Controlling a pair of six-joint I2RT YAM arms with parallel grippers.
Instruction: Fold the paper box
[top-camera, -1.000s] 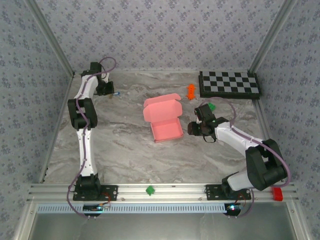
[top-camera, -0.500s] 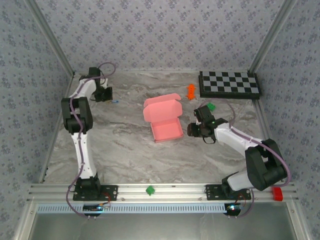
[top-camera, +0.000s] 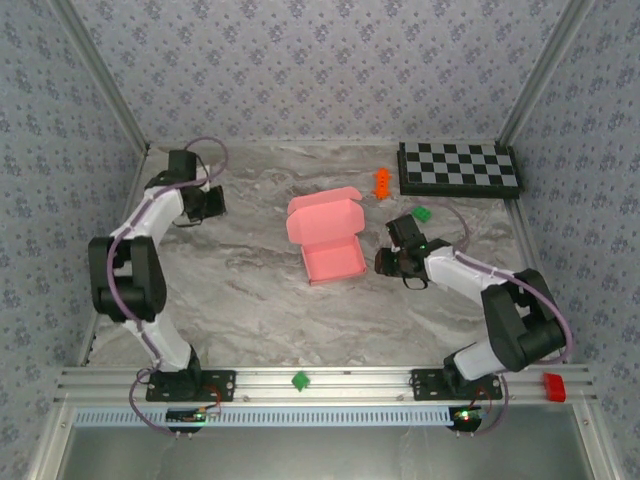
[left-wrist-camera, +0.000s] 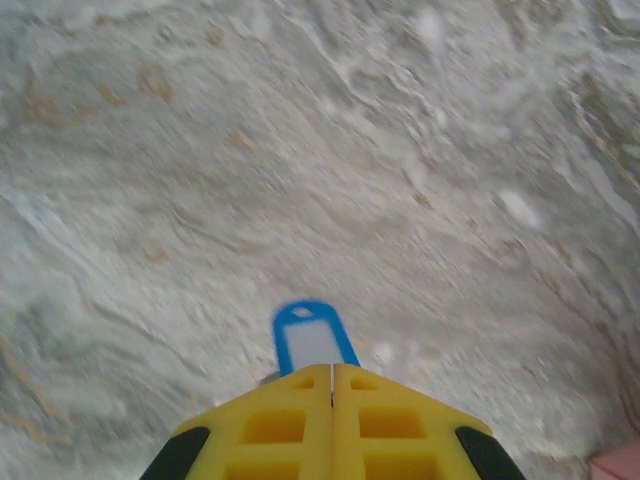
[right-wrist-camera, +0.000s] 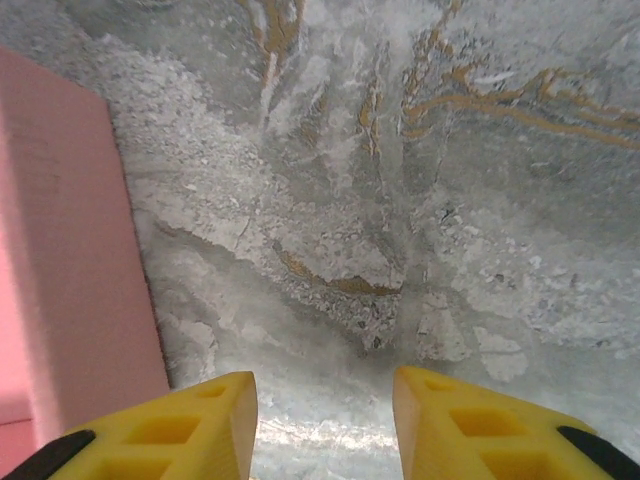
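The pink paper box (top-camera: 325, 240) lies at the table's middle, its tray open upward and its lid (top-camera: 322, 217) standing up at the back. My right gripper (top-camera: 385, 262) hovers low just right of the tray, open with nothing between its yellow fingers (right-wrist-camera: 215, 420). The box's side wall (right-wrist-camera: 70, 280) fills the left edge of the right wrist view, apart from the right gripper (right-wrist-camera: 325, 400). Far left at the back, my left gripper (top-camera: 213, 203) is shut, and a small blue tag (left-wrist-camera: 312, 335) sticks out from the left gripper (left-wrist-camera: 332, 372) over bare marble.
A black-and-white chessboard (top-camera: 460, 168) lies at the back right. An orange toy (top-camera: 381, 183) and a green toy (top-camera: 421, 213) sit between it and the box. On the front rail are a green piece (top-camera: 299, 380) and a red piece (top-camera: 553, 386).
The left arm's elbow has swung out to the left and nearer, and its gripper has shifted slightly nearer with the tag. The right jaws have narrowed a little; the box has not moved.
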